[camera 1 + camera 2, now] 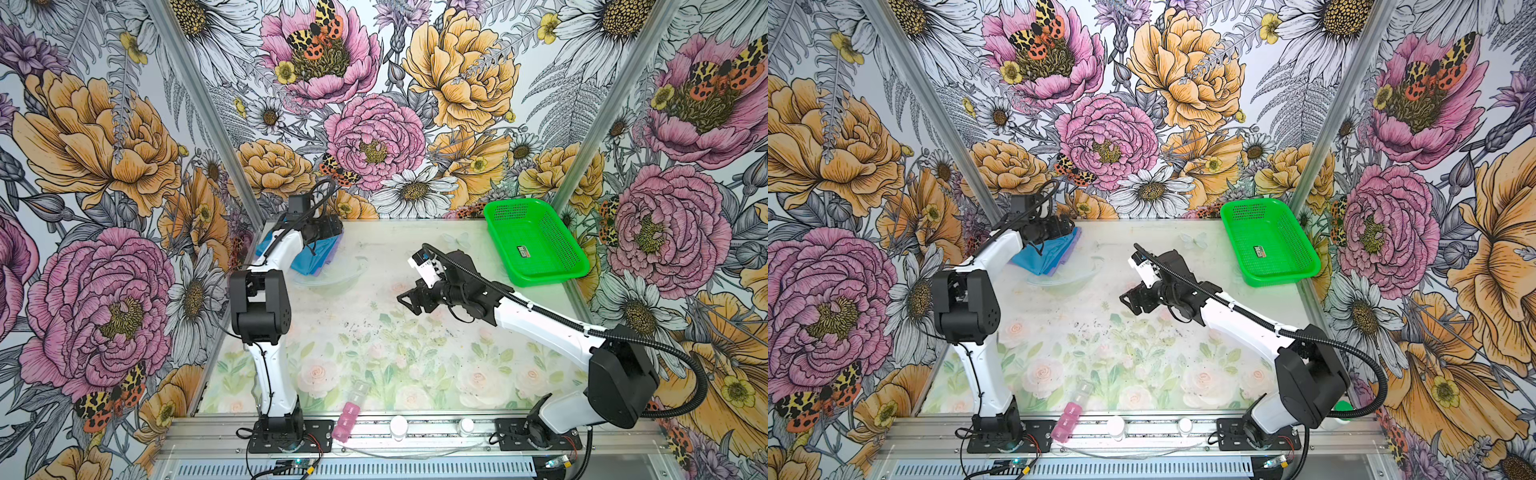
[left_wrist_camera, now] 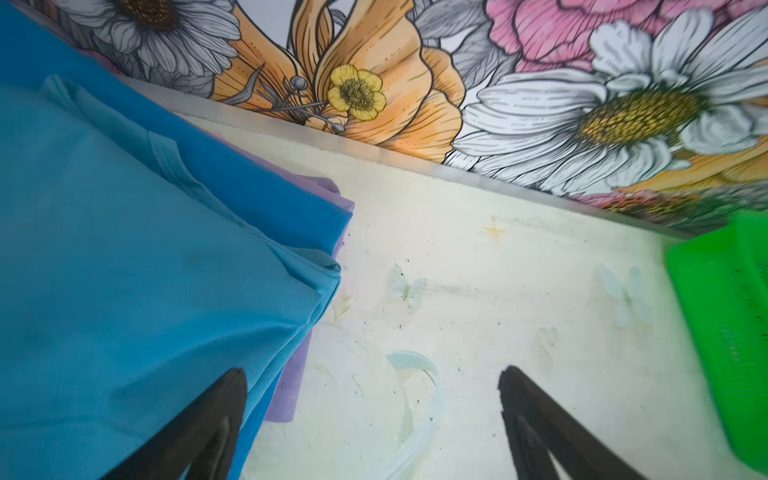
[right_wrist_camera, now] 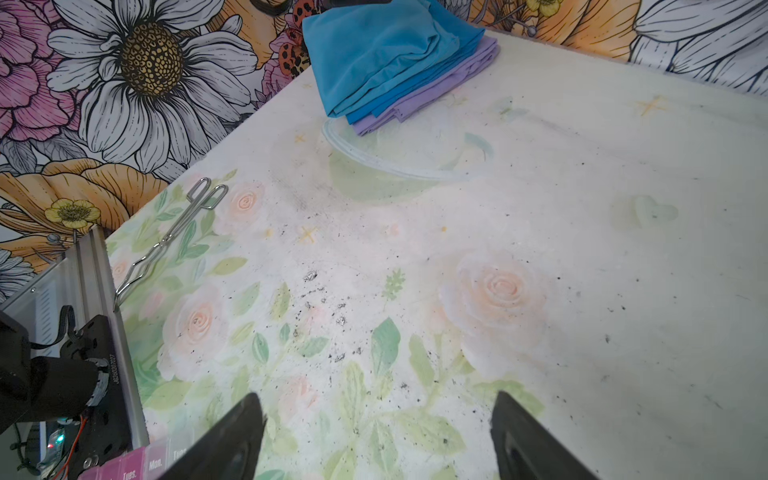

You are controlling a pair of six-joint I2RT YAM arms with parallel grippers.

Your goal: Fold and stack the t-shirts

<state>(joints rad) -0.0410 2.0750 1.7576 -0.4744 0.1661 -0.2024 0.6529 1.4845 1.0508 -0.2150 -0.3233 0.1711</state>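
Lifting clear is, to my eye, the job now. My left end effector (image 2: pixel 374 372) hangs with jaws spread and nothing between them, one finger over the corner of the teal t-shirt (image 2: pixel 124 270), its mate over bare table (image 2: pixel 519 270). The t-shirts (image 3: pixel 395 62) sit stacked in the table's far left corner, teal over deeper blue (image 2: pixel 257 187) over lavender (image 2: pixel 286 390). I would rise straight up with the jaws wide, so no finger drags the top fold askew (soft cloth snags easily). Left arm: elbow high, forearm reaching to the far corner, wrist tipped down. My right end effector (image 3: pixel 377 397), likewise spread and empty, hovers mid-table on a raised, bent arm, well apart from the stack.
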